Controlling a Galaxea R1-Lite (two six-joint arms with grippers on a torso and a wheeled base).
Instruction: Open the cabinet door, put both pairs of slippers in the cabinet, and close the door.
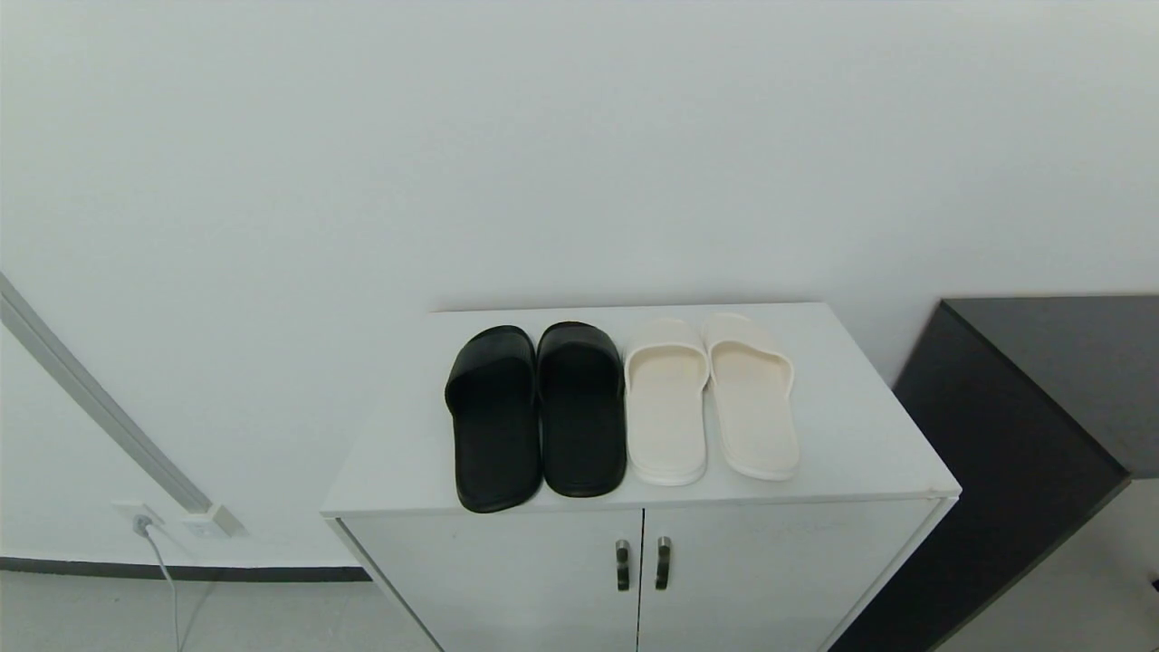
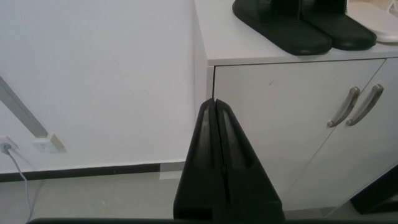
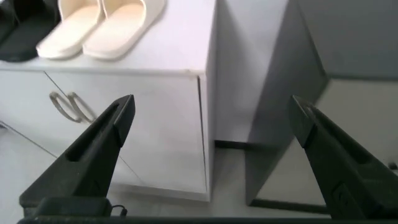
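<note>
Black slippers (image 1: pixel 507 435) and cream slippers (image 1: pixel 665 417) top the shut cabinet (image 1: pixel 842 426); wrist views add left tool (image 2: pixel 215 104) clenched, right tool (image 3: pixel 211 102) released.

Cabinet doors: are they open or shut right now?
Shut. Both cabinet doors lie flush, their handles side by side at a thin seam.

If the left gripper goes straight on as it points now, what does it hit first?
Probably the cabinet's left front corner, just under its top; the shut left gripper lines up with that edge, depth unclear.
</note>
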